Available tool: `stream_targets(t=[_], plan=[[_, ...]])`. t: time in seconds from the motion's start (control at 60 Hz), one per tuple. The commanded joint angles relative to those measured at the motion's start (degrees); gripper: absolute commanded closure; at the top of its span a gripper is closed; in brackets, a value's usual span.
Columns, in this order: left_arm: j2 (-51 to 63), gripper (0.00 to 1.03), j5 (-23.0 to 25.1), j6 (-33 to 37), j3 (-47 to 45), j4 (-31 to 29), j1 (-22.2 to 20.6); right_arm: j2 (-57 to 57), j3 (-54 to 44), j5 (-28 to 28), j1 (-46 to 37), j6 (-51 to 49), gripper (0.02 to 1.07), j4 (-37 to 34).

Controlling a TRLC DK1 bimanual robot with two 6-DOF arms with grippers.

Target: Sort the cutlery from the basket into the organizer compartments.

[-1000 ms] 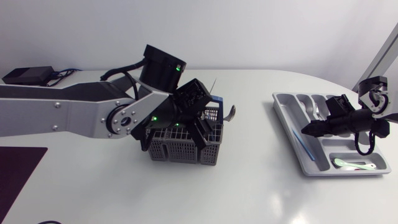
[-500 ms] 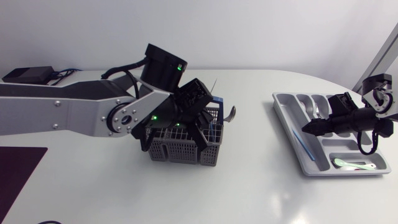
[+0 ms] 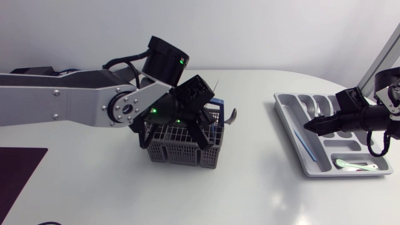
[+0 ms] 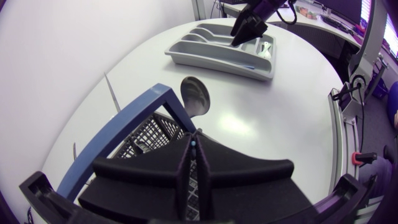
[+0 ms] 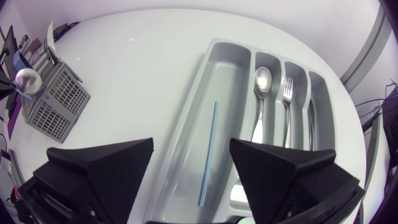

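Observation:
The dark grey mesh basket [image 3: 181,150] with a blue handle [image 4: 134,134] stands mid-table. My left gripper [image 3: 199,128] reaches down into it, shut on a thin blue-tipped stick [image 4: 194,144] that stands upright between its fingers. A large spoon [image 4: 196,96] leans out of the basket's far side. The grey organizer [image 3: 294,134] lies at the right. It holds a blue stick [image 5: 211,130] in its long compartment, a spoon [image 5: 262,81] and a fork [image 5: 287,93]. My right gripper [image 3: 310,127] hovers over the organizer, open with nothing between its fingers [image 5: 106,165].
Pale green and white pieces [image 3: 353,165] lie in the organizer's front compartment. A black box [image 3: 28,75] sits at the back left and a dark mat [image 3: 19,172] at the front left. Bare white tabletop stretches between basket and organizer.
My left gripper's fingers have shut in the basket and the arm has stayed at about the same height. My right gripper has opened wider and risen a little over the organizer.

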Motion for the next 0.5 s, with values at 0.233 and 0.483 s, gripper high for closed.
stream_targets(t=[0.233,0.483], plan=[[-6.4,1.0,1.1,-0.7,5.2,-6.7,0.5,-8.0,-4.8,0.1,2.9,-2.0,0.1,0.6],[-9.6,1.0,2.4,-1.3,10.0,-13.1,1.3,-16.4,-8.2,0.1,7.0,-2.6,0.09,0.2]])
